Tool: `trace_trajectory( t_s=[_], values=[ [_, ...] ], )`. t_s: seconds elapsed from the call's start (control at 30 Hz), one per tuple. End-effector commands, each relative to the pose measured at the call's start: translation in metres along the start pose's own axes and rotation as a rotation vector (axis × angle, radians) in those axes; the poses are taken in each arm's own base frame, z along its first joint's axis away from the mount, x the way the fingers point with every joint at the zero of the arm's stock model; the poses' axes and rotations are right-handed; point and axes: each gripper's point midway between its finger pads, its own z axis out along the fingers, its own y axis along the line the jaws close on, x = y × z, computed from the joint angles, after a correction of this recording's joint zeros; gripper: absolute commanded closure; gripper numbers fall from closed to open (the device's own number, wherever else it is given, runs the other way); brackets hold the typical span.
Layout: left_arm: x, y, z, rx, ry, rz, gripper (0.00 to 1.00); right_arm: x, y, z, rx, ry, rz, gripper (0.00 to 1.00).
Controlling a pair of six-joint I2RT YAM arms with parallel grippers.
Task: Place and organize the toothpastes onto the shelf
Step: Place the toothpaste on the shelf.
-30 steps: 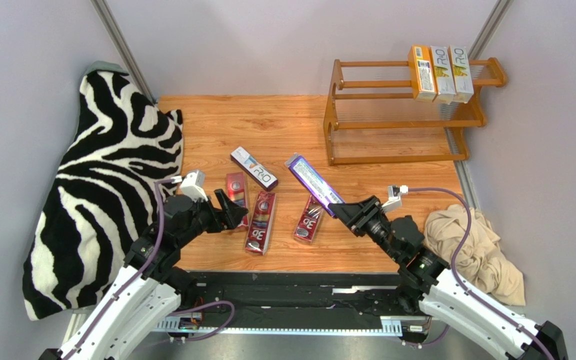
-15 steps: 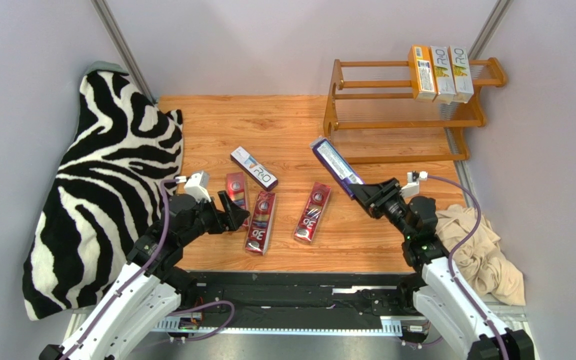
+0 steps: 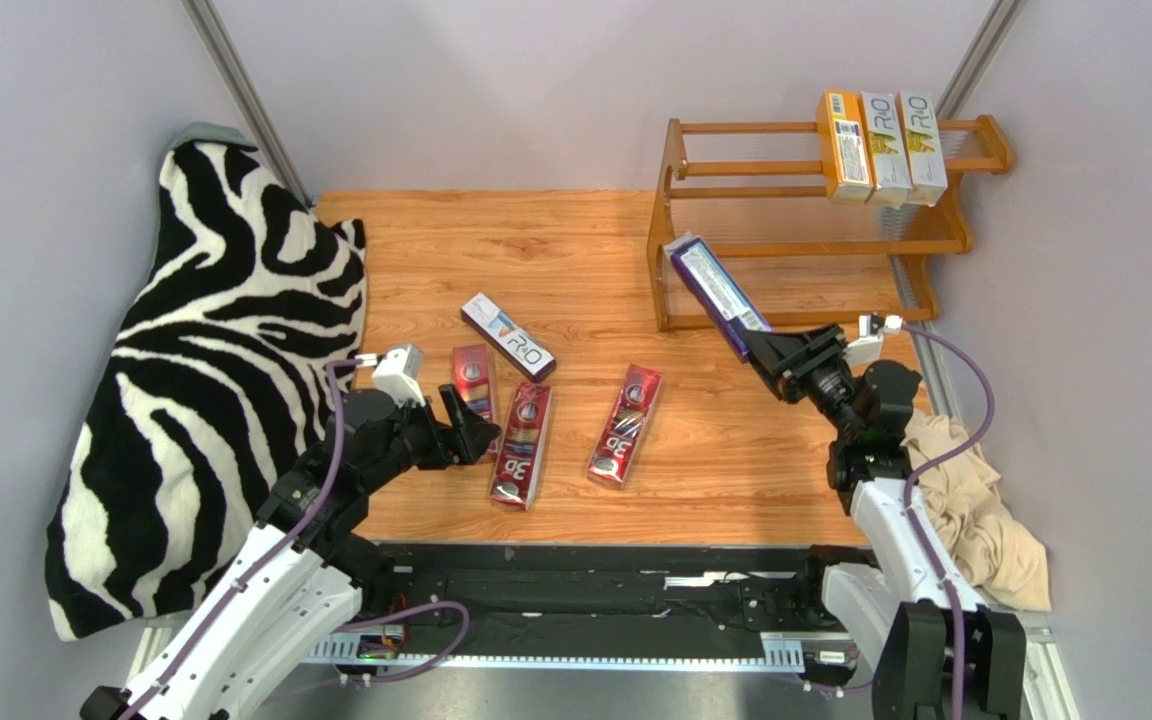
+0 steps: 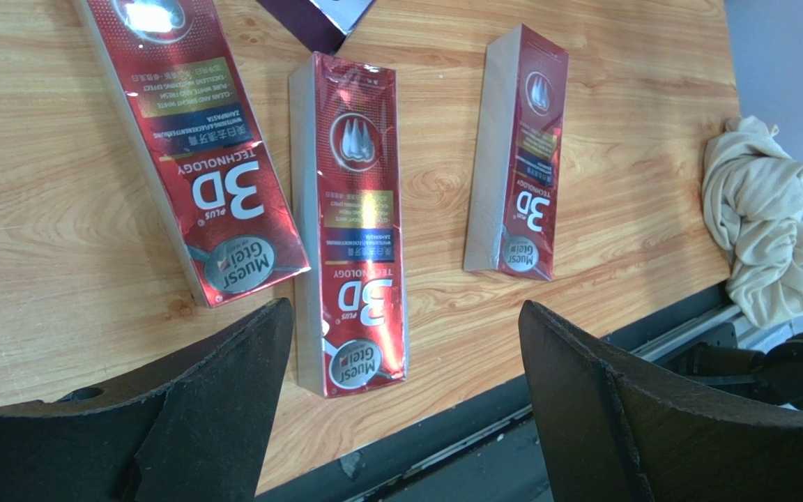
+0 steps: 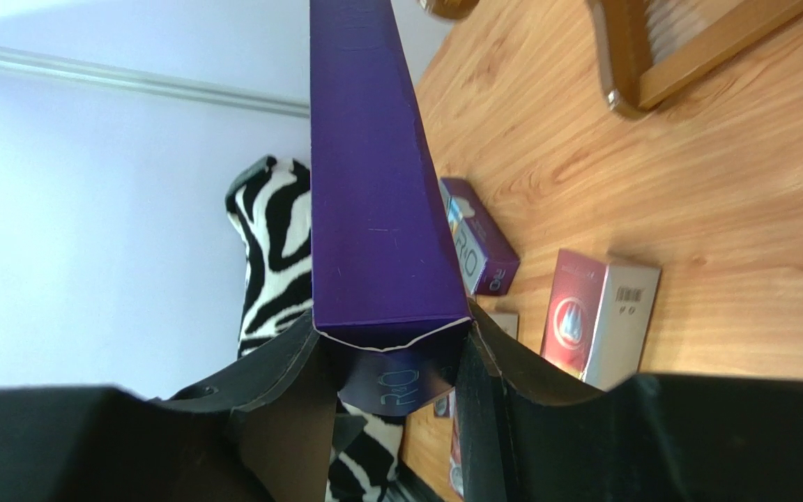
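Purple toothpaste [image 3: 714, 296] mid-carry, pinched in right gripper [image 3: 767, 348] at front of shelf [image 3: 838, 248], right of centre. Needs raising onto a tier next. Left gripper [image 4: 404, 324] spread above red toothpastes [image 4: 351, 220].

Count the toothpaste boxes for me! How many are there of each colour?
Red boxes: 3
Purple boxes: 2, one in the right claw
Orange, yellow and white boxes on the shelf: 3
Total: 8
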Motion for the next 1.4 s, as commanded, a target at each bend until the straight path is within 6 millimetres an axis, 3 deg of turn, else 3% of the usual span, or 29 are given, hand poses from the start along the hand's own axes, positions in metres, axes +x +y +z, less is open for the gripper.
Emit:
trace_trajectory(
  t_s=[0.0, 0.6, 0.77, 1.13, 1.37],
  values=[
    [-0.004, -0.002, 0.002, 0.017, -0.017, 0.033, 0.12, -0.034, 0.038, -0.001, -0.122, -0.053, -0.082, 0.71],
    [0.0, -0.001, 0.004, 0.028, -0.008, 0.042, 0.12, -0.131, -0.004, 0.022, -0.097, -0.245, 0.058, 0.72],
    [0.001, 0.0, 0.007, 0.024, 0.002, 0.047, 0.12, -0.155, -0.004, 0.03, -0.091, -0.292, 0.064, 0.72],
    [0.011, 0.002, 0.015, 0.034, 0.029, 0.042, 0.14, -0.187, -0.03, 0.05, -0.107, -0.367, 0.146, 0.71],
    [0.014, 0.0, 0.015, 0.053, 0.04, 0.041, 0.15, -0.197, -0.047, 0.058, -0.062, -0.388, 0.171, 0.69]
  ],
)
